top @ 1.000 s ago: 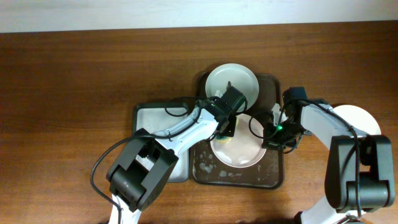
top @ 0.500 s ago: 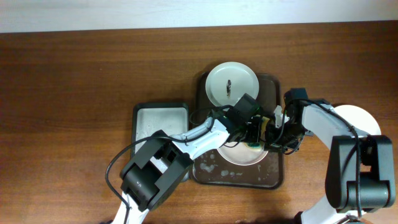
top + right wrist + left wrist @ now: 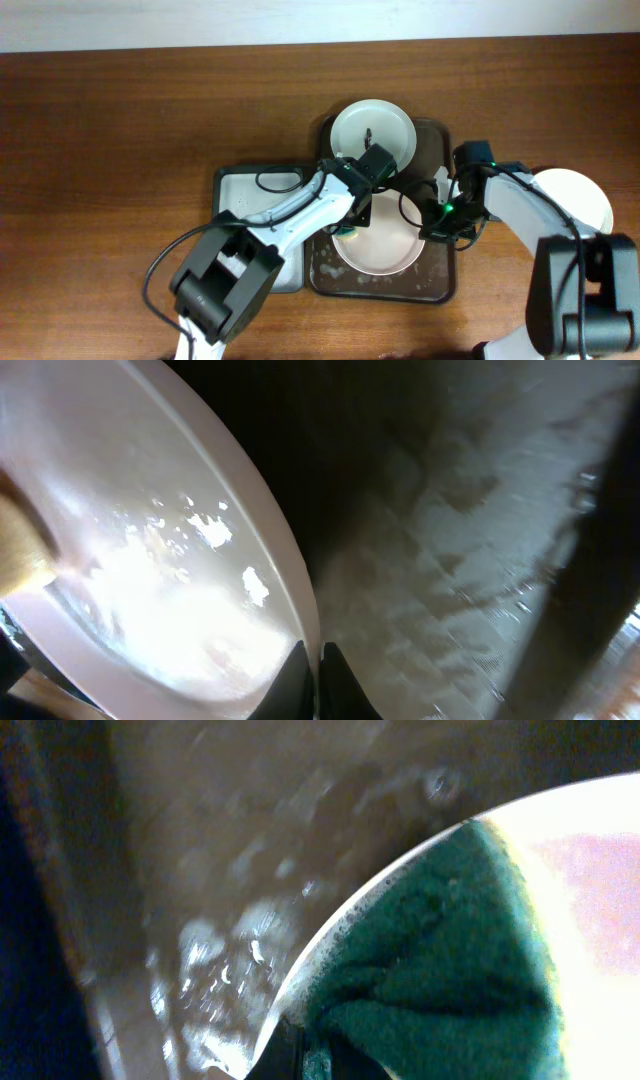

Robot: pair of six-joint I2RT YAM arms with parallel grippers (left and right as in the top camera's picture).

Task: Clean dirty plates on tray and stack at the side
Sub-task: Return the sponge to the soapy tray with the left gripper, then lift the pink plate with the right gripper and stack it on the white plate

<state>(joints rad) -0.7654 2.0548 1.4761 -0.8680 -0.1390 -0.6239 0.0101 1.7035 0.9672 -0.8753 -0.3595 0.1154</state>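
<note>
Scrubbing the pink plate [image 3: 388, 252] at frame centre: my left gripper [image 3: 354, 222] clamps the sponge [image 3: 430, 985], my right gripper [image 3: 310, 678] pinches the rim. Best pressed flat, small circles.

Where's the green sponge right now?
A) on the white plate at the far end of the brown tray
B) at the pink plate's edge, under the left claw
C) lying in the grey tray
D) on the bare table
B: the left wrist view shows the green sponge pressed onto the pink plate at its rim, and overhead it peeks out beneath the left claw.
</note>
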